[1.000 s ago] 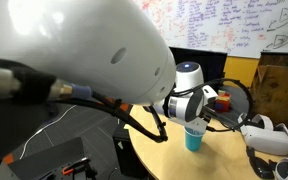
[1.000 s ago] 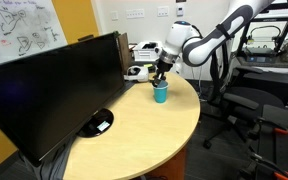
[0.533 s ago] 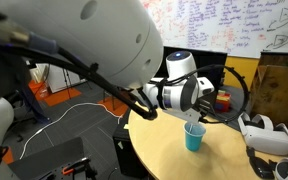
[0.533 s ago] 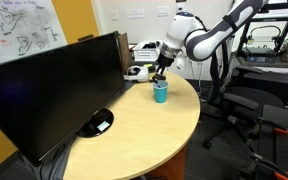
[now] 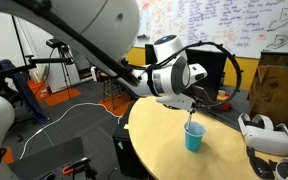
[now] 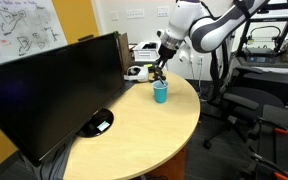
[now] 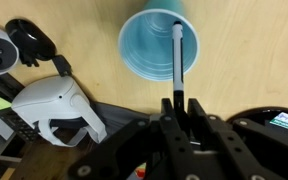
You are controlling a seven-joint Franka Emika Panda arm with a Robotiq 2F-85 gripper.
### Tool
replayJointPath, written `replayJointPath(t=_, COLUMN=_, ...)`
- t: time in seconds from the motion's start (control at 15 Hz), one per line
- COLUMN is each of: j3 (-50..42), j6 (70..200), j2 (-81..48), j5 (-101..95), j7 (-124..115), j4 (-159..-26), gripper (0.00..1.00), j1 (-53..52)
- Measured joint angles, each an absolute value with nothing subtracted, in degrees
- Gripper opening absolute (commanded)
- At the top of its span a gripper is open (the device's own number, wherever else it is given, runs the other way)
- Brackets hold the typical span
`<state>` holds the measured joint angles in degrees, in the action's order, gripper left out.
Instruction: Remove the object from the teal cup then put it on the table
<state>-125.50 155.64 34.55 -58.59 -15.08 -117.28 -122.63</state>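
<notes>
The teal cup stands upright on the light-yellow table near its far edge; it also shows in an exterior view and from above in the wrist view. My gripper is directly above the cup, shut on the top of the thin mostly white stick-like object. The object's lower end still hangs within the cup's opening. In both exterior views the gripper hovers just above the rim.
A large black monitor stands along one side of the table, with a round black pad at its foot. A white headset lies close to the cup. A red-orange container sits behind.
The arm has risen from the cup over the last second, and the gripper now holds the stick higher above the rim. The cup has not moved.
</notes>
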Motion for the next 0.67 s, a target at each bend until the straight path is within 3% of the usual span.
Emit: replayJointPath(t=0.67, j3=-117.8, j6=155.6, j2=32.3, j5=-58.7, j7=-15.1, j4=-118.3, gripper=0.05, j1=-119.9)
